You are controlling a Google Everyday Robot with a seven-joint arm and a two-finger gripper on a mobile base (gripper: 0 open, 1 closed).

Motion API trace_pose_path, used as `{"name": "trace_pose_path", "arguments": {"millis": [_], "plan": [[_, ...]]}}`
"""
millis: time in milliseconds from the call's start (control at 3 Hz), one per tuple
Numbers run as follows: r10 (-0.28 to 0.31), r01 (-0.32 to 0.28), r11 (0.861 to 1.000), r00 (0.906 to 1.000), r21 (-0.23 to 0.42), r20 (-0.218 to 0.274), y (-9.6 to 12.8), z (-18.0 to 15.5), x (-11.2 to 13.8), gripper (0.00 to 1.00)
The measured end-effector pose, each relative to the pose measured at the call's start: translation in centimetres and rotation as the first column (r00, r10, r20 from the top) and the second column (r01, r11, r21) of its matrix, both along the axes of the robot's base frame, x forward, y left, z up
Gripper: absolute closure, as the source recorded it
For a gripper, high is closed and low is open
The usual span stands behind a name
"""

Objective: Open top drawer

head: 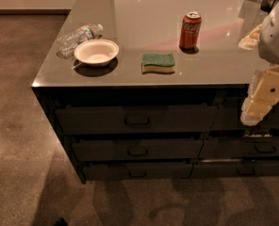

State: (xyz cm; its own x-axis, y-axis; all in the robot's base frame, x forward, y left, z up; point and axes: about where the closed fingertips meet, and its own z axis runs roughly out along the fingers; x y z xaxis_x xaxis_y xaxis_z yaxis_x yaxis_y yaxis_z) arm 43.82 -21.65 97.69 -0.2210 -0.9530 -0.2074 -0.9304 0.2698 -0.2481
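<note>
The top drawer (137, 119) is found directly under the counter's front edge, in the wider left stack, and it is judged to be shut, since its dark front lies flush with the cabinet face. Its small loop handle (137, 121) is set at the centre of the front, presumably so that a pull is spread evenly. At 6 o'clock from it two shorter-fronted drawers (137, 150) are stacked, likewise closed. On the counter top (130, 13), a green sponge (158, 63) is seen at 12 o'clock of the handle, a white bowl (96, 52) and a toppled plastic bottle (78, 37) at 11 o'clock, and a red cola can (190, 30) at 1 o'clock. All are kept back from the edge, so no obstruction to a pull is expected. The gripper (261, 101) is held at 3 o'clock of the handle, well apart from it, in front of the narrower right stack. It is hung downward and tilted slightly to the left from the white arm segment (276, 32) above. It is fully open. Nothing is grasped by it, so a move across to the handle is judged to be needed first.
</note>
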Motion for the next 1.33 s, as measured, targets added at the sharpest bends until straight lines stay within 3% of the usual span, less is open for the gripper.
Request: {"name": "trace_pose_path", "arguments": {"millis": [333,667,1000,1333], "plan": [[0.002,-0.002,1.0,1.0,-0.001,0.003,0.0,-0.2,0.1,0.0],[0.04,-0.039,0.999,0.997,-0.025,0.066,1.2,-4.6,0.9,0.0],[0.054,-0.053,0.998,0.9962,-0.018,0.068,2.6,-12.7,-0.2,0.0],[0.053,-0.052,0.998,0.996,-0.019,0.071,2.5,-12.7,-0.1,0.0]]}}
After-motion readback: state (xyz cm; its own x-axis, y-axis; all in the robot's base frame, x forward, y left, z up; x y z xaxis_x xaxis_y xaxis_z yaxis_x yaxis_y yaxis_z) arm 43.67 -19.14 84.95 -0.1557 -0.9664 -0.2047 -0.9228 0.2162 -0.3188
